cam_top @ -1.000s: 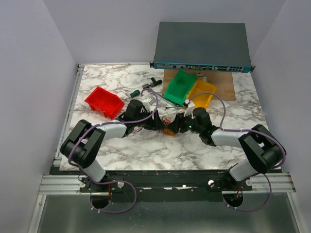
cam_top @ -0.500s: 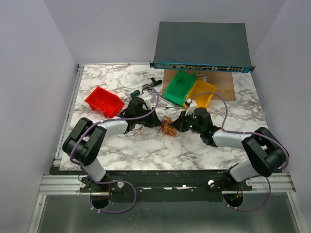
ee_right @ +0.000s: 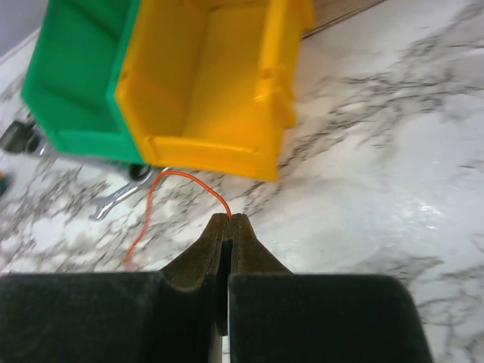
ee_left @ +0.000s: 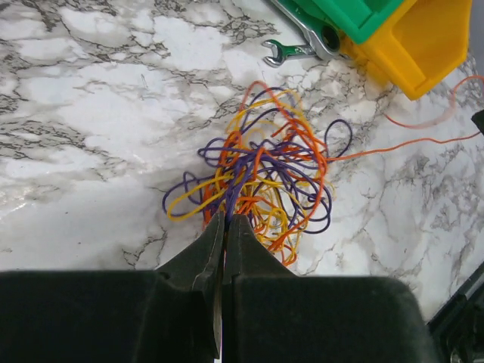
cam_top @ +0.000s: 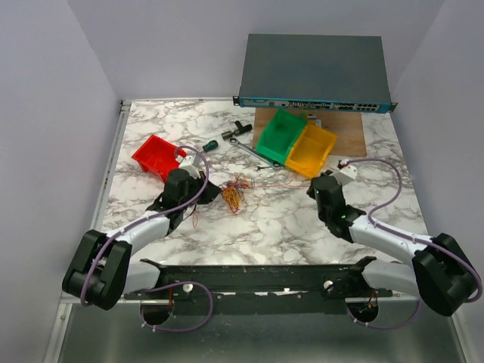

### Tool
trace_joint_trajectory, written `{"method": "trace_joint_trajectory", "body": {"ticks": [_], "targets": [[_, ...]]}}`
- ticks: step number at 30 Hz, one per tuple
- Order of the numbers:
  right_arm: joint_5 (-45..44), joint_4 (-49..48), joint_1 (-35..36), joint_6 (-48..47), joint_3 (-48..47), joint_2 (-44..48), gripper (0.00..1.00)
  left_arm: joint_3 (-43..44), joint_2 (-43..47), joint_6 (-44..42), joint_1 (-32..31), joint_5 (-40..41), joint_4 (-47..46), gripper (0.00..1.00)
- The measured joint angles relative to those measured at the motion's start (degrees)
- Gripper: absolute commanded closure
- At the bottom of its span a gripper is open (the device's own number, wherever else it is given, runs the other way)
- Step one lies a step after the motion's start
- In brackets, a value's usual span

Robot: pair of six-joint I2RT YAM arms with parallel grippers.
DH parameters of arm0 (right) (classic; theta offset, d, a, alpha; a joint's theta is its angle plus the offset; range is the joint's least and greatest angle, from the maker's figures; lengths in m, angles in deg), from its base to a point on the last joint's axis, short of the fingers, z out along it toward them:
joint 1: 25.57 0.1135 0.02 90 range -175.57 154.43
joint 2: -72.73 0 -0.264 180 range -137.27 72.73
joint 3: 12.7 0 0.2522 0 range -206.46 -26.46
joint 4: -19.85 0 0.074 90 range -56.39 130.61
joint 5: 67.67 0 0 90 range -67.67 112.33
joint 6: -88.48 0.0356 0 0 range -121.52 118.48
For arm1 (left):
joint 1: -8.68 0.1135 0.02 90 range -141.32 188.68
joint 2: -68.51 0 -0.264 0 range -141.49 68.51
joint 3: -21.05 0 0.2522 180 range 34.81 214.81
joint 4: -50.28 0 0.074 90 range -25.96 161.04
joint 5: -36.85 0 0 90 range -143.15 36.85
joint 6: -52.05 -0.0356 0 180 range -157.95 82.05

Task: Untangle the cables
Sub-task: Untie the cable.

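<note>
The cables (cam_top: 234, 193) lie as a loose tangle of orange, yellow and dark purple wires (ee_left: 265, 170) on the marble table, left of centre. My left gripper (cam_top: 215, 195) is at the tangle's left edge, shut (ee_left: 227, 219) on a few purple and orange strands. One orange cable (cam_top: 276, 185) stretches rightward out of the tangle to my right gripper (cam_top: 313, 190). In the right wrist view that gripper (ee_right: 230, 218) is shut on the end of the orange cable (ee_right: 149, 198), just in front of the yellow bin.
A red bin (cam_top: 155, 157) sits behind the left arm. Green (cam_top: 280, 134) and yellow (cam_top: 311, 149) bins stand side by side at the back. A wrench (cam_top: 246, 147) and screwdriver (cam_top: 212, 144) lie nearby. A grey network switch (cam_top: 314, 72) and wooden board (cam_top: 355, 132) are at the back.
Both grippers shut at the tangle, then the arms drew apart. The left carried the tangle leftward; the right pulled back to the right, drawing one orange cable out.
</note>
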Motion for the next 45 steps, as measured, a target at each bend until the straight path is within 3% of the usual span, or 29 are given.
{"method": "trace_joint_trajectory", "body": {"ticks": [2, 3, 4, 6, 7, 9, 16, 24, 28, 33, 35, 39, 45], "targets": [[-4.2, 1.5, 0.0, 1.5, 1.3, 2.6, 0.99, -1.2, 1.9, 0.1, 0.0, 1.5, -0.5, 1.00], [-4.9, 1.5, 0.0, 1.3, 2.0, 3.6, 0.94, -1.3, 2.1, 0.1, 0.0, 1.8, -1.0, 1.00], [-4.8, 0.9, 0.0, 0.6, 2.7, 4.4, 0.86, -1.3, 2.1, 0.1, 0.0, 1.8, -1.5, 1.00], [-2.3, -1.2, -0.3, -2.1, 3.6, 4.6, 0.50, -0.9, 1.2, -0.1, 0.0, 0.8, -2.5, 1.00], [1.3, -3.3, -0.4, -4.5, 4.1, 4.3, 0.37, -0.5, 0.1, -0.2, 0.0, -0.7, -3.3, 1.00], [9.3, -7.4, -0.4, -7.7, 4.5, 2.8, 0.30, 1.0, -3.5, -0.1, 0.0, -4.0, -5.4, 1.00], [37.6, -18.1, 0.5, -14.9, 3.2, -8.9, 0.33, 5.9, -13.6, 1.3, -0.6, -14.9, -8.8, 1.00], [51.5, -21.0, 4.3, -17.7, -2.3, -17.4, 0.35, 8.6, -16.8, 2.1, -2.0, -20.0, -8.9, 1.00], [53.0, -20.7, 5.1, -18.4, -4.7, -20.5, 0.37, 9.1, -17.0, 2.1, -2.3, -20.5, -8.5, 1.00], [52.1, -18.5, 5.8, -18.8, -8.3, -24.5, 0.49, 9.1, -17.0, 2.0, -2.4, -20.7, -7.8, 1.00], [51.9, -17.2, 5.9, -18.8, -10.1, -26.2, 0.60, 9.2, -17.0, 2.0, -2.4, -20.7, -7.6, 1.00], [51.6, -16.0, 6.3, -18.8, -10.9, -27.2, 0.97, 9.6, -17.5, 2.0, -2.4, -20.7, -6.7, 1.00], [40.2, -12.7, 6.8, -17.1, -10.6, -23.8, 0.99, 9.5, -17.0, 1.8, -2.4, -20.1, -6.3, 1.00]]}}
